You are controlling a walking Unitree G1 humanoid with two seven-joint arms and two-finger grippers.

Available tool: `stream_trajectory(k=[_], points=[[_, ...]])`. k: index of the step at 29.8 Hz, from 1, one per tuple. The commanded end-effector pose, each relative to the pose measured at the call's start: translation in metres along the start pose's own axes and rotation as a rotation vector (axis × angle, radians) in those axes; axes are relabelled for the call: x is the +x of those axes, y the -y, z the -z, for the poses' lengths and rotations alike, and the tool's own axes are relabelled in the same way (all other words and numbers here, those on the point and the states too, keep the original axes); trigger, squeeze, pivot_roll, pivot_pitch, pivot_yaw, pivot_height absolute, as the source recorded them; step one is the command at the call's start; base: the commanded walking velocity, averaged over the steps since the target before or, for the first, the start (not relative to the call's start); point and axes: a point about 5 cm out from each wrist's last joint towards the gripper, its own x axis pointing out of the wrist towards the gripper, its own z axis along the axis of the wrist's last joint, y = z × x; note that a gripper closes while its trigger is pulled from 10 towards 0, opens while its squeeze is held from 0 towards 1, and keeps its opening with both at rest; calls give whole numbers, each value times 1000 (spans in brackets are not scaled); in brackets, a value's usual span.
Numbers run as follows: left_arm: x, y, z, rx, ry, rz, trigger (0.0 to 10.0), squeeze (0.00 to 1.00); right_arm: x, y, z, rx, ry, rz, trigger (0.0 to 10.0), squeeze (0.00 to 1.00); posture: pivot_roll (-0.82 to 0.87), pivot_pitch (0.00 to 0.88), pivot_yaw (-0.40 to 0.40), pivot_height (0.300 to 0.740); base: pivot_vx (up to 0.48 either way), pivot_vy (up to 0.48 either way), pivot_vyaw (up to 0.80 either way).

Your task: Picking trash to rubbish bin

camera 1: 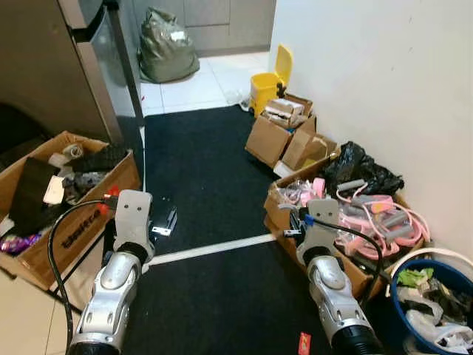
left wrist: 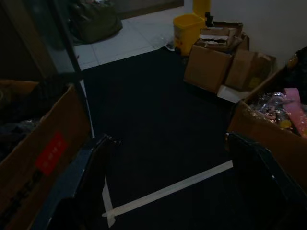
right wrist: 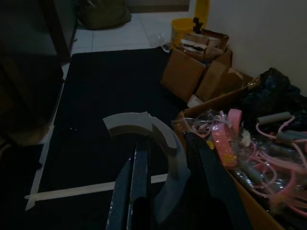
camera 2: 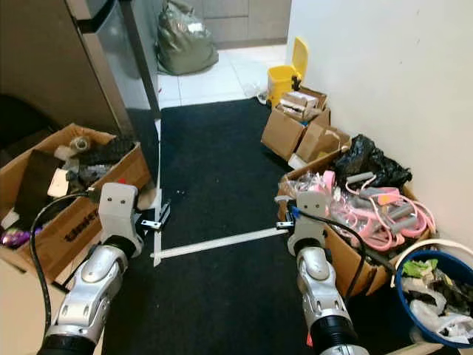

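Right gripper [right wrist: 165, 191] was clamped on a curved grey plastic scrap [right wrist: 158, 143], left gripper [left wrist: 168, 182] spread empty; carry step, next reaching the far yellow plastic bin [camera 1: 267, 85].

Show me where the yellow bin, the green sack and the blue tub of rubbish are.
yellow bin [camera 1: 264, 90]: left eye view, on its front wall.
green sack [camera 1: 165, 47]: left eye view, on its bulging middle.
blue tub [camera 1: 400, 309]: left eye view, on its near-left rim.

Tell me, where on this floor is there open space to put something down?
The black mat is bare between the left cardboard box and the boxes along the wall. The white tiles before the yellow bin are open. The wall side is crowded.
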Motion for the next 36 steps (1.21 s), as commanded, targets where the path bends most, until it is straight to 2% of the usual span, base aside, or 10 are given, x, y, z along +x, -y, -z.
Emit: stream_trajectory(k=[1, 10, 19, 36], points=[[-2, -4, 3, 10, -17, -9, 10000, 0, -2, -4, 4, 3, -11, -5, 10000, 0, -4, 92, 26, 740, 304, 0, 0], [-2, -2, 2, 13, -14, 1, 10000, 0, -3, -3, 4, -5, -10, -3, 10000, 0, -2, 97, 25, 740, 305, 0, 0], [-2, -5, 1, 14, -12, -10, 10000, 0, -1, -10, 3, -21, -8, -28, 10000, 0, 7, 91, 26, 740, 305, 0, 0], [-1, -4, 1, 15, -14, -5, 10000, 0, -1, -10, 3, -30, -4, -28, 10000, 0, 5, 91, 31, 740, 306, 0, 708]])
